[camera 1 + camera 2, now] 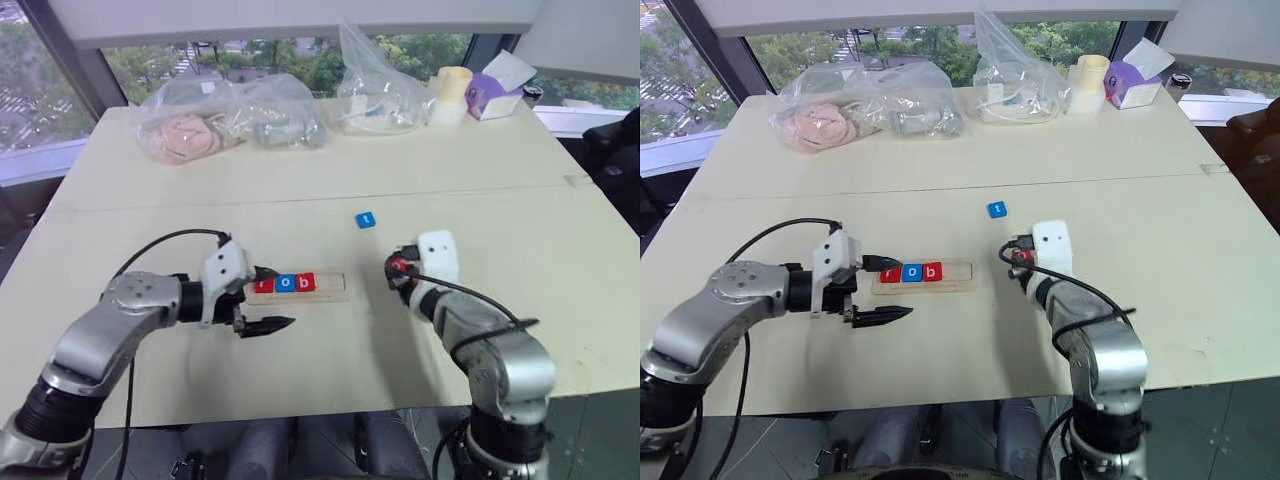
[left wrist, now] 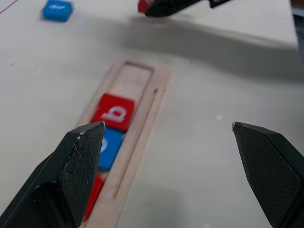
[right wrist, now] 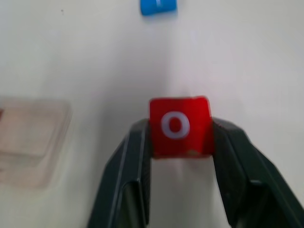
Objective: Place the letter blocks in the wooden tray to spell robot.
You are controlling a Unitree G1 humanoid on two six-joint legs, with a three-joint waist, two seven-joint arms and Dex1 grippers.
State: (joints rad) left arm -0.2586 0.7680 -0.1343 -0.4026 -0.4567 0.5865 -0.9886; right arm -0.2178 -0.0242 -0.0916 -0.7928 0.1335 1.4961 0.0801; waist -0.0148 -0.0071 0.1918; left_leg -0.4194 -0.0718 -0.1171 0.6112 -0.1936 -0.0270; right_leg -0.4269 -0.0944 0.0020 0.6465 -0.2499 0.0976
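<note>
The wooden tray (image 1: 330, 293) lies mid-table with three letter blocks in it: a red r (image 1: 264, 284), a blue o (image 1: 286, 283) and a red b (image 1: 306, 282). Its right end is bare. My left gripper (image 1: 262, 299) stands open at the tray's left end, one finger behind it and one in front. My right gripper (image 3: 179, 135) is shut on a red o block (image 3: 179, 126), held above the table right of the tray. A blue t block (image 1: 365, 220) lies on the table beyond the tray.
Clear plastic bags (image 1: 230, 118) of items, a cream cylinder (image 1: 450, 95) and a purple tissue box (image 1: 492, 92) line the far table edge. A seam (image 1: 300, 197) crosses the tabletop between them and the blocks.
</note>
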